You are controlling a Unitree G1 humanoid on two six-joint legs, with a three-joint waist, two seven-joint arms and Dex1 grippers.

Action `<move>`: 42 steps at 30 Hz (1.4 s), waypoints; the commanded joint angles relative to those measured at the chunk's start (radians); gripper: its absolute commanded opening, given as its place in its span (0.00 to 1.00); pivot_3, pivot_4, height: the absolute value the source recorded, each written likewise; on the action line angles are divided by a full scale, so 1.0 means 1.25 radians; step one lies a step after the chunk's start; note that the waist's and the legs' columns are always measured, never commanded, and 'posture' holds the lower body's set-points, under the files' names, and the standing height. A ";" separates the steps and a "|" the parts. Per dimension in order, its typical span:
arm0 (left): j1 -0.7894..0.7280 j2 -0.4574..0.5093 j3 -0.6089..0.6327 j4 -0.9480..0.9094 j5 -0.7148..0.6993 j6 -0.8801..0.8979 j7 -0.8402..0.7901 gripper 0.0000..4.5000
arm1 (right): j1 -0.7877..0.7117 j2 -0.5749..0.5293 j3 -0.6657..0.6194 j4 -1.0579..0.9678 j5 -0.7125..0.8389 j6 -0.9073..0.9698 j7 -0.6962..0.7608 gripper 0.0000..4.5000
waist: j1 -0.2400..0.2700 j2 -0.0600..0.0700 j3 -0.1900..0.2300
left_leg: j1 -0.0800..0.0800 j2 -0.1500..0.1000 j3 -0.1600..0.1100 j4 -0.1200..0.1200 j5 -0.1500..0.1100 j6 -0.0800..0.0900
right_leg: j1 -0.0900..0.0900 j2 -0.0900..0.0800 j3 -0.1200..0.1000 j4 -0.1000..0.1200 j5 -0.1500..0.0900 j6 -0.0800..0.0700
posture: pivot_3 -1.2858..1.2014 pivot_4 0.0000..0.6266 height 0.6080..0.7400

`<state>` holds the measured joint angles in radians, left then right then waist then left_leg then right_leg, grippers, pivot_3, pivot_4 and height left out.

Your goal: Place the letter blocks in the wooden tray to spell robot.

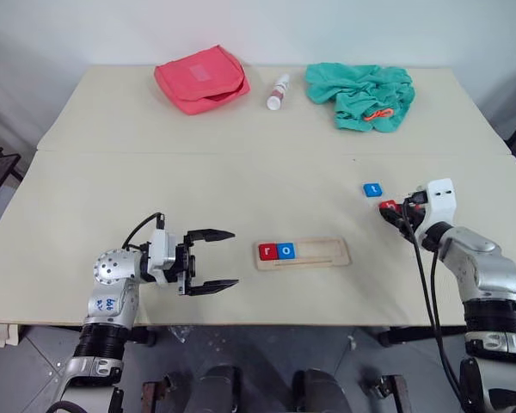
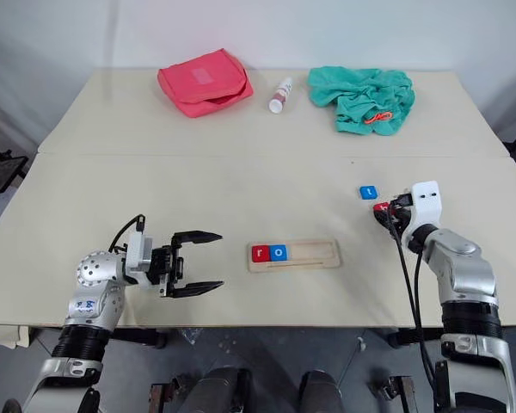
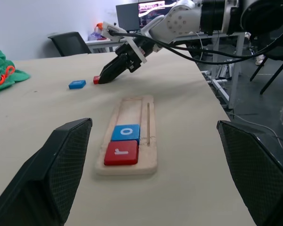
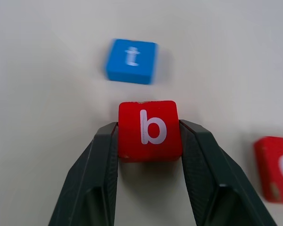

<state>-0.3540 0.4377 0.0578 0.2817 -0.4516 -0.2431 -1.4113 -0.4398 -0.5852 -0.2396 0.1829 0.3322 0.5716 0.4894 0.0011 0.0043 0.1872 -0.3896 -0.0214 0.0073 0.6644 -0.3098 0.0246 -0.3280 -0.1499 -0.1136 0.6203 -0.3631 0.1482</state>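
Blocks counted: three red, two blue; red "r" (image 1: pixel 267 251) and blue "o" (image 1: pixel 285 250) seated at the wooden tray (image 1: pixel 327 254) left end.
Right gripper (image 4: pixel 148 141) clamps red "b" (image 4: pixel 149 129); blue "t" (image 4: pixel 132 61) just beyond, another red block (image 4: pixel 276 167) beside; left gripper (image 1: pixel 219 260) spread, holding nothing, open tabletop (image 1: pixel 198 185) around it.

The desk (image 1: pixel 155 172) looks matt and smooth. The wooden tray (image 3: pixel 148 136) is pale bare wood. The red b block (image 4: pixel 149 129) has a smooth, slightly glossy face, pinched between textured matt black fingers (image 4: pixel 96 179). The green cloth (image 1: pixel 361 95) lies crumpled.

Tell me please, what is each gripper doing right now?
Left gripper: open, holding nothing.
Right gripper: closed on the red b block.
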 commanded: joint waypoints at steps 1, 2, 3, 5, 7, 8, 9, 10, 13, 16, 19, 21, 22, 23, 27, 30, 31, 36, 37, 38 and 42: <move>0.004 0.021 0.021 0.021 -0.028 -0.014 -0.035 1.00 | 0.086 0.016 -0.068 -0.257 0.064 0.097 -0.060 0.33 | 0.003 0.000 0.000 | 0.000 0.000 0.000 0.000 0.000 0.000 | 0.000 0.000 0.000 0.000 0.000 0.000 | 0.52 0.24 1.00; 0.003 0.024 0.025 0.028 -0.031 -0.016 -0.041 1.00 | 0.115 0.025 -0.078 -0.318 0.076 0.128 -0.078 0.33 | 0.003 0.000 0.000 | 0.000 0.000 -0.001 0.000 0.000 0.000 | 0.000 0.000 0.000 0.000 0.000 0.000 | 0.52 0.24 1.00; 0.002 0.028 0.029 0.036 -0.033 -0.011 -0.041 1.00 | 0.151 0.039 -0.092 -0.383 0.088 0.156 -0.102 0.33 | 0.004 0.000 0.000 | 0.000 0.000 -0.001 0.000 0.000 0.000 | 0.000 0.000 0.000 0.001 0.000 0.000 | 0.52 0.24 1.00; -0.001 0.033 0.035 0.050 -0.038 -0.012 -0.051 1.00 | 0.201 0.067 -0.112 -0.471 0.105 0.198 -0.142 0.33 | 0.004 0.000 0.000 | 0.000 0.000 -0.001 0.000 0.000 0.000 | 0.000 0.000 0.000 0.001 0.000 0.000 | 0.52 0.24 1.00; -0.009 0.034 0.041 0.067 -0.046 -0.024 -0.072 1.00 | 0.262 0.106 -0.129 -0.556 0.116 0.235 -0.189 0.33 | 0.006 0.000 0.000 | 0.000 0.000 0.000 0.000 0.000 0.000 | 0.000 0.000 0.001 0.000 0.000 0.000 | 0.52 0.24 1.00; -0.014 0.034 0.043 0.076 -0.048 -0.022 -0.072 1.00 | 0.291 0.127 -0.133 -0.592 0.118 0.246 -0.208 0.33 | 0.008 0.000 0.000 | 0.000 0.000 -0.001 0.000 0.000 0.000 | 0.000 0.000 0.001 0.001 0.000 0.000 | 0.52 0.24 1.00; -0.020 0.033 0.043 0.082 -0.050 -0.024 -0.080 1.00 | 0.312 0.146 -0.134 -0.616 0.119 0.252 -0.225 0.33 | 0.008 0.000 0.000 | 0.000 0.000 0.000 0.000 0.000 0.000 | 0.000 0.000 0.002 0.001 0.000 0.000 | 0.52 0.24 1.00; -0.025 0.032 0.043 0.086 -0.049 -0.023 -0.081 1.00 | 0.327 0.162 -0.134 -0.634 0.119 0.256 -0.241 0.33 | 0.008 0.000 0.000 | 0.000 0.000 0.000 0.000 0.000 0.000 | 0.000 0.000 0.002 0.001 0.000 0.000 | 0.52 0.24 1.00; -0.040 0.025 0.042 0.093 -0.048 -0.021 -0.082 1.00 | 0.353 0.197 -0.126 -0.659 0.114 0.257 -0.269 0.33 | 0.008 0.000 0.000 | 0.001 -0.001 0.001 0.000 0.000 0.000 | -0.001 0.000 0.003 0.001 0.000 0.000 | 0.52 0.24 1.00; -0.050 0.021 0.039 0.096 -0.047 -0.021 -0.083 1.00 | 0.359 0.212 -0.119 -0.649 0.103 0.243 -0.286 0.33 | 0.008 0.000 0.000 | 0.001 -0.001 0.001 0.000 0.000 0.000 | -0.001 0.000 0.003 0.001 0.000 0.000 | 0.52 0.24 1.00; -0.056 0.017 0.037 0.090 -0.047 -0.015 -0.081 1.00 | 0.352 0.213 -0.119 -0.626 0.094 0.226 -0.293 0.33 | 0.007 0.000 0.000 | 0.001 -0.001 0.001 0.000 0.000 0.000 | -0.001 0.000 0.004 0.002 0.000 0.000 | 0.52 0.24 1.00; -0.056 0.016 0.037 0.087 -0.047 -0.013 -0.081 1.00 | 0.348 0.216 -0.122 -0.620 0.096 0.226 -0.298 0.33 | 0.006 0.000 0.000 | 0.001 -0.001 0.001 0.000 0.000 0.000 | -0.001 0.000 0.004 0.002 0.000 0.000 | 0.52 0.24 1.00; -0.056 0.017 0.037 0.086 -0.047 -0.012 -0.081 1.00 | 0.349 0.216 -0.119 -0.620 0.097 0.226 -0.298 0.33 | 0.006 0.000 0.000 | 0.001 -0.001 0.001 0.000 0.000 0.000 | -0.001 0.000 0.004 0.002 0.000 0.000 | 0.52 0.24 1.00; -0.056 0.017 0.037 0.085 -0.047 -0.011 -0.081 1.00 | 0.350 0.216 -0.117 -0.620 0.097 0.225 -0.298 0.33 | 0.006 0.000 0.000 | 0.001 -0.001 0.001 -0.001 0.000 0.000 | -0.001 0.000 0.004 0.002 0.000 0.000 | 0.52 0.24 1.00; -0.046 0.018 0.038 0.068 -0.052 -0.004 -0.081 1.00 | 0.362 0.219 -0.108 -0.625 0.098 0.220 -0.296 0.56 | 0.004 0.000 0.000 | 0.001 -0.001 0.001 -0.001 0.000 0.000 | -0.001 0.000 0.004 0.002 0.000 0.000 | 0.52 0.24 1.00; -0.030 0.022 0.042 0.049 -0.060 0.003 -0.085 1.00 | 0.373 0.207 -0.105 -0.632 0.102 0.216 -0.278 0.79 | 0.001 0.000 0.000 | 0.001 -0.001 0.001 -0.001 0.000 0.000 | -0.001 0.000 0.004 0.002 0.000 0.000 | 0.52 0.24 1.00; -0.026 0.025 0.044 0.045 -0.063 0.005 -0.087 1.00 | 0.374 0.202 -0.107 -0.633 0.105 0.217 -0.272 0.86 | 0.000 0.000 0.000 | 0.001 -0.001 0.001 -0.001 0.000 0.000 | -0.001 0.000 0.004 0.002 0.000 0.000 | 0.52 0.24 1.00; -0.008 0.035 0.051 0.033 -0.072 0.007 -0.090 1.00 | 0.379 0.150 -0.109 -0.634 0.117 0.220 -0.211 1.00 | -0.001 0.000 0.000 | 0.001 0.000 0.001 -0.001 0.000 0.000 | -0.001 0.000 0.004 0.002 0.000 0.000 | 0.52 0.24 1.00; -0.005 0.038 0.052 0.034 -0.071 0.004 -0.091 1.00 | 0.379 0.123 -0.107 -0.631 0.118 0.219 -0.183 1.00 | -0.001 0.000 0.000 | 0.001 0.000 0.001 -0.001 0.000 0.000 | -0.001 0.000 0.004 0.002 0.000 0.000 | 0.52 0.24 1.00; -0.001 0.041 0.052 0.034 -0.069 0.001 -0.090 1.00 | 0.382 0.091 -0.104 -0.626 0.119 0.213 -0.149 1.00 | 0.000 0.000 0.000 | 0.001 -0.001 0.001 -0.001 0.000 0.000 | -0.001 0.000 0.004 0.002 0.000 0.000 | 0.52 0.24 1.00; 0.005 0.042 0.052 0.028 -0.069 -0.002 -0.080 1.00 | 0.381 -0.061 -0.082 -0.567 0.095 0.156 -0.004 1.00 | 0.000 0.000 0.000 | 0.001 -0.001 0.001 -0.001 0.000 0.000 | -0.001 0.000 0.004 0.001 0.000 0.000 | 0.52 0.24 1.00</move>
<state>-0.3563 0.4828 0.1084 0.3590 -0.5144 -0.2332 -1.4994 0.0356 -0.6032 -0.3526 -0.5470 0.4676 0.8178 0.3990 0.0015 0.0046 0.1872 -0.3883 -0.0221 0.0090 0.6634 -0.3101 0.0249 -0.3291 -0.1495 -0.1086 0.6217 -0.3631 0.1482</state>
